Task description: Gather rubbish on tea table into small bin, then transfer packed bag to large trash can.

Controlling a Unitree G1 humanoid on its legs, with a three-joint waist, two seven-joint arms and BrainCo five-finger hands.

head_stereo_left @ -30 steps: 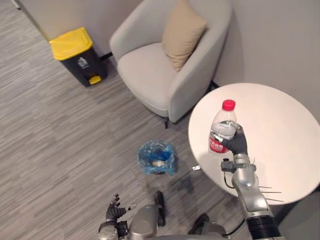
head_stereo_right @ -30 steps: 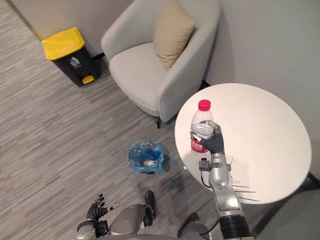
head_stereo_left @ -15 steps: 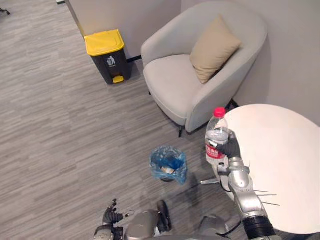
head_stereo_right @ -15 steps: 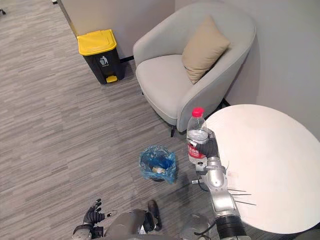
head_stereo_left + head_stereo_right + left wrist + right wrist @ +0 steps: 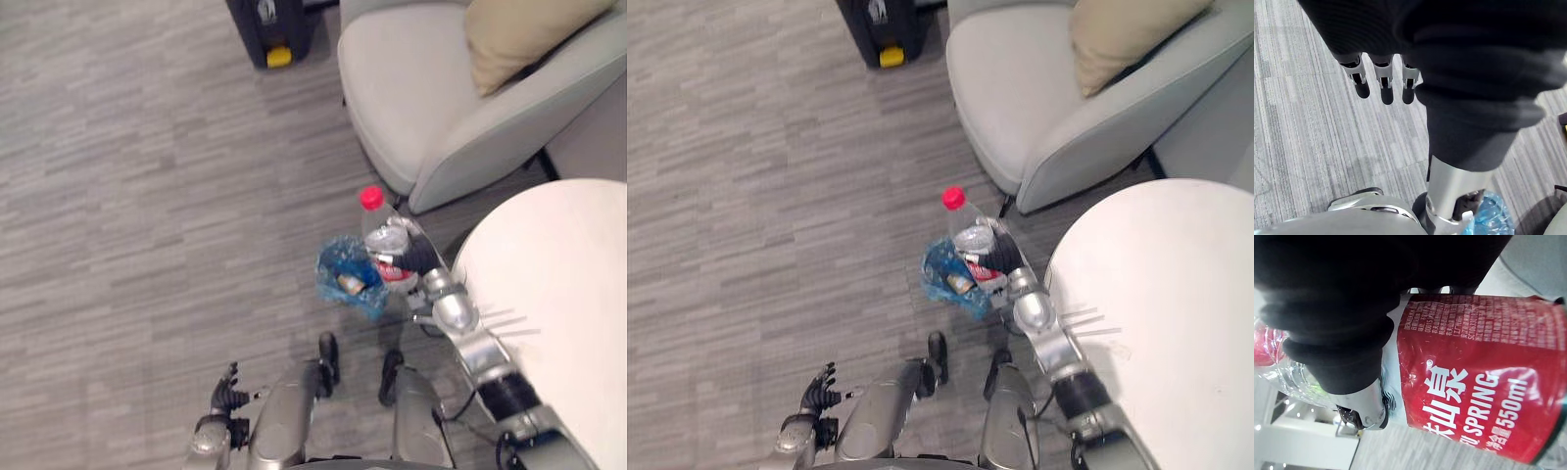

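Note:
A clear plastic bottle point(image 5: 383, 242) with a red cap and red label point(image 5: 1474, 391) is gripped round its middle by my right hand point(image 5: 418, 258). The bottle leans with its cap up and away from me, held in the air over the small bin lined with a blue bag point(image 5: 341, 282) on the floor. Some rubbish lies inside the bag. The bin stands just off the edge of the round white tea table point(image 5: 568, 313). My left hand point(image 5: 225, 397) hangs low beside me, its fingers point(image 5: 1381, 85) relaxed and holding nothing.
A grey armchair point(image 5: 431, 98) with a tan cushion point(image 5: 524, 34) stands beyond the bin and the table. The dark large trash can point(image 5: 269, 24) with a yellow pedal sits at the far edge, left of the chair. Grey striped carpet point(image 5: 147, 196) spreads to the left.
My right hand has carried the bottle off the table, leftward and down over the small bin, tipping it. The camera has tilted down and shifted too.

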